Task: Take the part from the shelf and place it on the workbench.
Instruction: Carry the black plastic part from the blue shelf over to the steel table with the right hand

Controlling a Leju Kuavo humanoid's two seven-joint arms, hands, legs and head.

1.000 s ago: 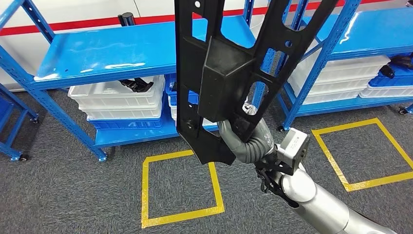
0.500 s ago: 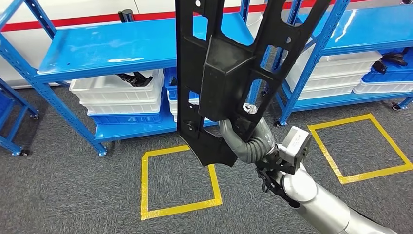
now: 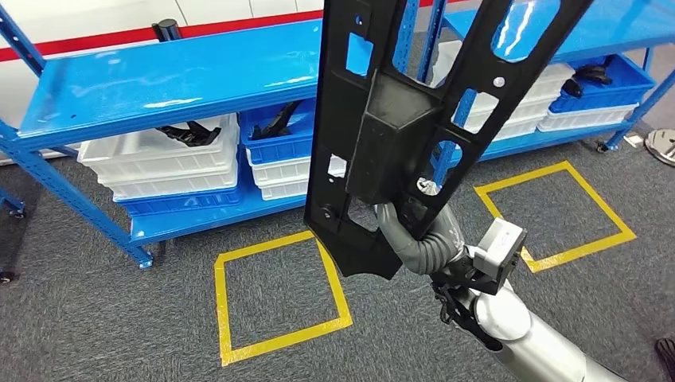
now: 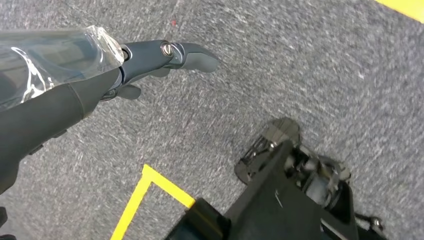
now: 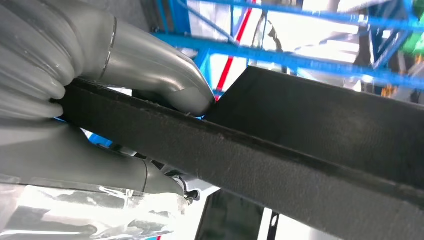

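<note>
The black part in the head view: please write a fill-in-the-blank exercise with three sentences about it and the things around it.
1. The black part is held by the ______ robot hand.
2. The squares taped on the grey carpet are ______ in colour.
3. The white bins sit on the lower level of a ______ shelf.

Missing words: right; yellow; blue
</note>
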